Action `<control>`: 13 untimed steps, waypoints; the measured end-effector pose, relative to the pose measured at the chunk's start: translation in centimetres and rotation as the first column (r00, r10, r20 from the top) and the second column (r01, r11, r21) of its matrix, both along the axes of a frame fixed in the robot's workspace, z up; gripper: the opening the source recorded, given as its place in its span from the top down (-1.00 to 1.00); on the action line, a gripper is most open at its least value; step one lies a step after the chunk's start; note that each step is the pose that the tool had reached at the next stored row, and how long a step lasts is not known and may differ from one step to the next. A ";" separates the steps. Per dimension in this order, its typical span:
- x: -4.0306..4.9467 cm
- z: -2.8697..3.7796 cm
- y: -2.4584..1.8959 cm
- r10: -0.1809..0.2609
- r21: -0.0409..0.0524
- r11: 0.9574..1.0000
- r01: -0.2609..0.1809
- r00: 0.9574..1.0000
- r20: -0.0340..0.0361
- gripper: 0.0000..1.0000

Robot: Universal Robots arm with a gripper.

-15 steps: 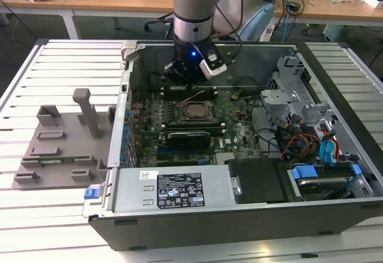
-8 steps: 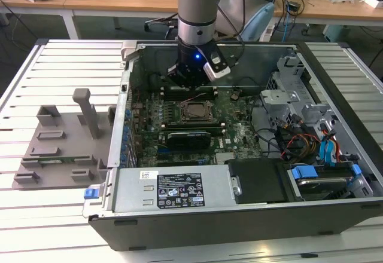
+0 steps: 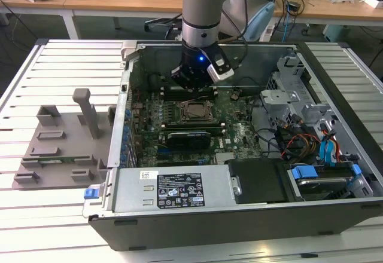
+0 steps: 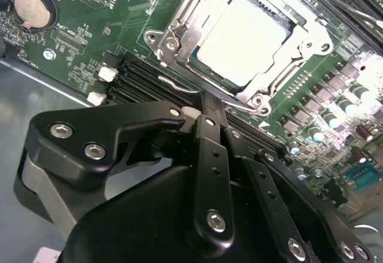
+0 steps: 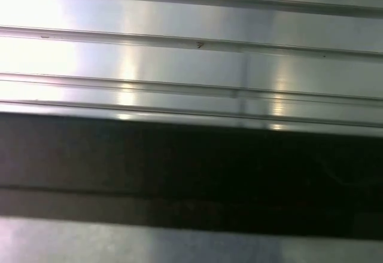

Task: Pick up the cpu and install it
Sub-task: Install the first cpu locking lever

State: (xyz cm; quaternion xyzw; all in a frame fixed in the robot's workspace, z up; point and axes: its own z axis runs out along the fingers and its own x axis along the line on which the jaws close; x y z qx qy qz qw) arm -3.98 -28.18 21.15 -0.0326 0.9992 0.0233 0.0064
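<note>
Reaching down into an open computer case (image 3: 239, 215), the arm holds its gripper (image 3: 192, 79) low over the green motherboard (image 3: 239, 137), just beyond the socket (image 3: 194, 112). In the second wrist view the cpu (image 4: 242, 36) lies seated in the socket's metal frame (image 4: 179, 21), its silvery top bare. The gripper (image 4: 206, 116) sits beside the frame, its black fingers (image 4: 209, 155) pressed close together, pinching nothing. On the exterior view's left, a grey tray (image 3: 54, 155) with upright posts rests on the slatted table (image 3: 60, 66).
</note>
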 end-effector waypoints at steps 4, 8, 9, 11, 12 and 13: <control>0.32 -0.19 0.00 0.000 0.000 1.000 0.000 1.000 0.000 0.79; 0.63 -0.36 0.00 0.000 0.000 1.000 0.000 1.000 0.000 0.79; 0.69 -0.39 0.00 0.000 0.000 1.000 0.000 1.000 0.000 0.79; 0.94 -0.51 0.00 0.000 0.000 1.000 0.000 1.000 0.000 0.79; 1.00 -0.54 0.00 0.000 0.000 1.000 0.000 1.000 0.000 0.79; 1.09 -0.58 0.00 0.000 0.000 1.000 0.000 1.000 0.000 0.79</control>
